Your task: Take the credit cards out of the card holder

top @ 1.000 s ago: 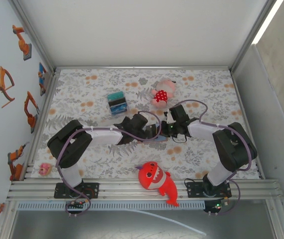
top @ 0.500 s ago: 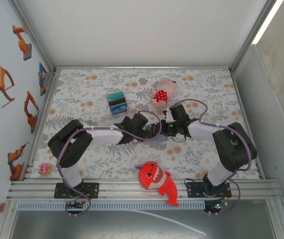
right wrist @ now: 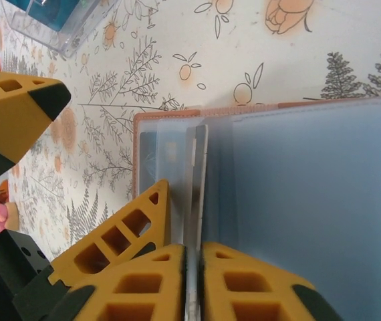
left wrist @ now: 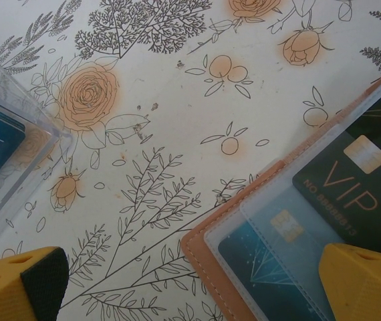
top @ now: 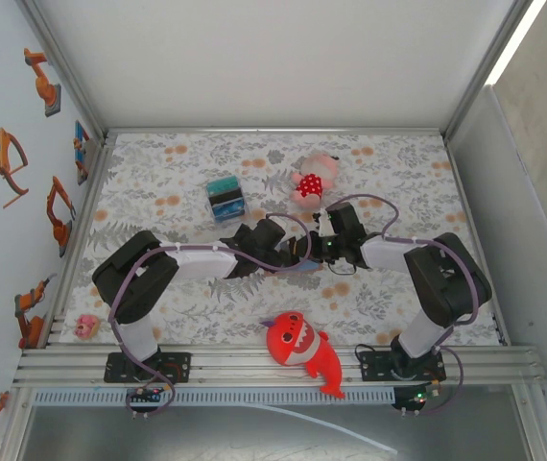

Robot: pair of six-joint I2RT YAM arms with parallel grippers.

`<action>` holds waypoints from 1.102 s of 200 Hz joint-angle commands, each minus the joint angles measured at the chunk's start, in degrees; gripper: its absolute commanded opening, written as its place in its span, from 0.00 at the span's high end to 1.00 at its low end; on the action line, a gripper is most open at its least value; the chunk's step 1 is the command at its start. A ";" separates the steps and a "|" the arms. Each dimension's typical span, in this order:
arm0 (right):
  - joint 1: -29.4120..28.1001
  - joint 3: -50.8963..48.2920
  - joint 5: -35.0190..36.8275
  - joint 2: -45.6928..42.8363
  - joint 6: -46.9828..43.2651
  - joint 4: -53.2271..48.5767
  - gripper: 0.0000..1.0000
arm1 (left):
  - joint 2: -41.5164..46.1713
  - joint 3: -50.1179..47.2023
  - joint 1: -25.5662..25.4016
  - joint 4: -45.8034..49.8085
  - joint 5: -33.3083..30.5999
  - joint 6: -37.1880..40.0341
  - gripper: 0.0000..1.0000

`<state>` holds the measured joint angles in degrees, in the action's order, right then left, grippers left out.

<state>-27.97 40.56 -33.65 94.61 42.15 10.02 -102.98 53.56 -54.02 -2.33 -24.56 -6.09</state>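
The tan card holder (left wrist: 204, 261) lies open at mid-table (top: 304, 266), its blue-grey inside (right wrist: 311, 200) facing up. Clear sleeves hold credit cards: a teal one (left wrist: 264, 264) and a dark VIP one (left wrist: 354, 180). My left gripper (left wrist: 194, 287) is wide open, one yellow finger (left wrist: 365, 281) over the sleeves and the other (left wrist: 22, 284) over bare table. My right gripper (right wrist: 192, 262) is shut on a thin leaf (right wrist: 195, 180) standing edge-on out of the holder; it looks like a credit card, possibly with its sleeve. Both grippers meet over the holder (top: 307, 250).
A clear box of teal and blue cards (top: 224, 199) sits back left of the holder, also close by the left finger (left wrist: 3, 144). A pink plush (top: 310, 178) lies behind, a red shark plush (top: 300, 350) near the front edge, and a small pink toy (top: 86, 327) at front left.
The right arm has edged slightly left toward the holder. The left arm has stayed put, still wide open.
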 commanded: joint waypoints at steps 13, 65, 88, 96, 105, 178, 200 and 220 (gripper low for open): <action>0.19 -0.33 0.26 -0.08 -0.22 0.68 0.98 | -1.01 0.58 -0.65 1.84 -0.78 -0.16 0.03; 0.19 1.27 6.38 -4.18 -4.54 -9.05 1.00 | -0.54 0.06 -0.65 1.88 -1.79 0.29 0.03; 0.19 1.81 7.79 -5.88 -5.79 -11.71 1.00 | -0.17 0.05 -0.65 1.91 -2.24 0.48 0.03; 0.19 1.89 7.98 -6.46 -5.97 -12.17 1.00 | 0.00 -0.01 -0.65 1.94 -2.40 0.58 0.03; 0.18 1.92 8.12 -7.20 -6.09 -12.54 1.00 | 0.29 -0.03 -0.65 1.89 -2.50 0.71 0.03; 0.19 2.00 10.60 -13.37 -8.56 -16.88 1.00 | 6.46 -0.54 -0.65 2.49 -2.97 0.80 0.03; 0.19 1.90 10.54 -15.32 -10.47 -17.93 1.00 | 10.06 -1.00 -0.56 2.24 -3.60 0.40 0.03; 0.11 2.05 9.74 -17.43 -13.02 -18.67 1.00 | 13.74 -1.57 -0.34 2.39 -3.96 0.47 0.03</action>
<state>-27.92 41.01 -24.25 80.14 33.36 -6.46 -93.91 53.06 -54.50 -0.71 -26.87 -5.85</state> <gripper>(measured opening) 0.038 0.970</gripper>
